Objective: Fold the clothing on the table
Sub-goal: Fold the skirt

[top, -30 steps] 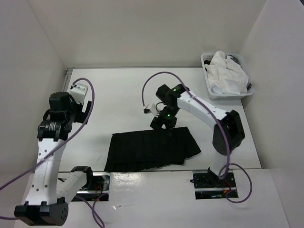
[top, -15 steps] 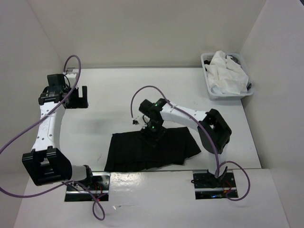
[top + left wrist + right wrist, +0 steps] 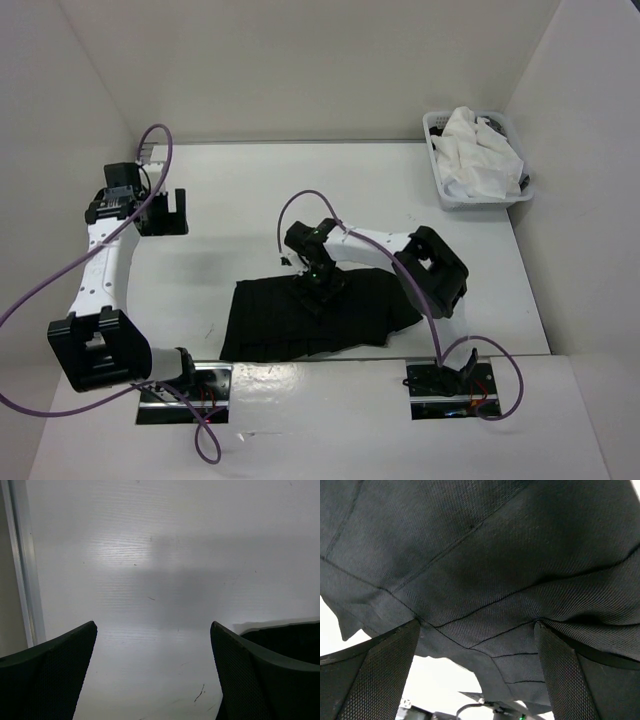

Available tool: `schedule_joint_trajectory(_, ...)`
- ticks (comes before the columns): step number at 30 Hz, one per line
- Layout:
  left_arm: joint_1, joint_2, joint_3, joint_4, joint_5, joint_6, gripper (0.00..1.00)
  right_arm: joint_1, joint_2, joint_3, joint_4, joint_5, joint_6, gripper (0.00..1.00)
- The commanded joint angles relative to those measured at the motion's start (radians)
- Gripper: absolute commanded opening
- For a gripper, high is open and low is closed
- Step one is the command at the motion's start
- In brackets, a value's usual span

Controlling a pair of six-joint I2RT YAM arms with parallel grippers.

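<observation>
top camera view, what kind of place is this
Most likely a robot lab test cell: a white table boxed in by plain white walls, a left arm and right arm bolted at its near edge, a black skirt laid out, and a basket of white cloth in the far right corner.

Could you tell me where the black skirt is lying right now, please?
In the top view, the black pleated skirt lies flat on the table, centred along its near edge, with the open right gripper over the skirt's middle.
</observation>
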Motion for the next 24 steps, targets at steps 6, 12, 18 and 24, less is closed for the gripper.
schedule_joint_trajectory(6, 0.007, -0.087, -0.038, 0.025, -0.022, -0.017, 1.00, -0.008, 0.138, 0.038, 0.158, 0.148, 0.058, 1.00)
schedule_joint_trajectory(12, 0.007, -0.106, -0.058, 0.025, -0.022, -0.008, 1.00, -0.122, 0.195, 0.186, 0.172, 0.289, 0.016, 1.00)
schedule_joint_trajectory(18, 0.007, -0.097, -0.049, 0.034, -0.002, -0.008, 1.00, -0.197, 0.267, 0.356, 0.152, 0.355, -0.037, 1.00)
schedule_joint_trajectory(24, 0.007, -0.046, -0.049, 0.053, 0.093, 0.001, 1.00, -0.234, 0.318, 0.524, 0.152, 0.340, -0.155, 1.00)
